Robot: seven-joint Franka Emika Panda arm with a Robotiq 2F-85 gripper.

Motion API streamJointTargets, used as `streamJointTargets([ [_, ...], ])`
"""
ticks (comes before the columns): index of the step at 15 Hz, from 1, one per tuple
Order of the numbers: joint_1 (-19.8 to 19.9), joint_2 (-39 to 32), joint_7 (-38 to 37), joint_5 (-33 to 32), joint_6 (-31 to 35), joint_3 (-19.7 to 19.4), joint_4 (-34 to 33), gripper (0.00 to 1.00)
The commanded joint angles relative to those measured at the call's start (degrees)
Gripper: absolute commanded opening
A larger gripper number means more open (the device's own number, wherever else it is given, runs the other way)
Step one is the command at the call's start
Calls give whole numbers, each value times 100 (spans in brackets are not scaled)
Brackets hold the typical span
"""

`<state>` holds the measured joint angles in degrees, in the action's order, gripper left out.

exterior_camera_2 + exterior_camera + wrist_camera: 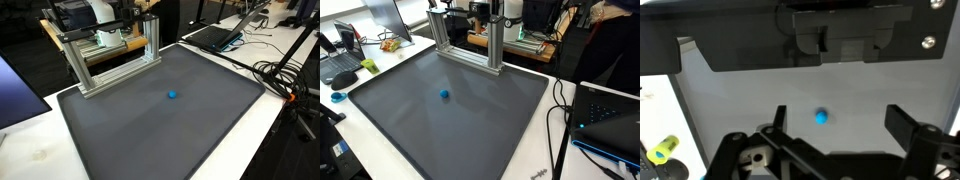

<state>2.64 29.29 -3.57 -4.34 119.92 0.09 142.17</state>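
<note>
The black Robotiq gripper [838,113] hangs, fingers spread wide, above a small blue ball [821,117] on a dark grey mat [740,95].

White table [535,165], most of top covered by big dark grey mat [470,125]. Tiny blue ball [444,95] sits on mat, roughly mid, well apart from everything else. Aluminium frame [470,48] stands at mat's far edge. Off mat: black laptop [610,118] on white strip, black cables [560,110] looping just beside it. Opposite side: second laptop [340,68], small green thing [370,66], can't tell what.
</note>
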Motion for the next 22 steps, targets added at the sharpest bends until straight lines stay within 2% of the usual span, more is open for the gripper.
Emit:
streamJointTargets([
  [1, -5, 19, 1, -4, -16, -5, 11, 100],
  [6, 28, 97, -25, -134, -103, 52, 113, 100],
  [11, 15, 330, 304, -270, -396, -10, 410, 100],
  [18, -138, 662, 1044, -83, -468, -248, 779, 100],
  [22, -200, 834, 1163, -2, -459, -289, 919, 100],
])
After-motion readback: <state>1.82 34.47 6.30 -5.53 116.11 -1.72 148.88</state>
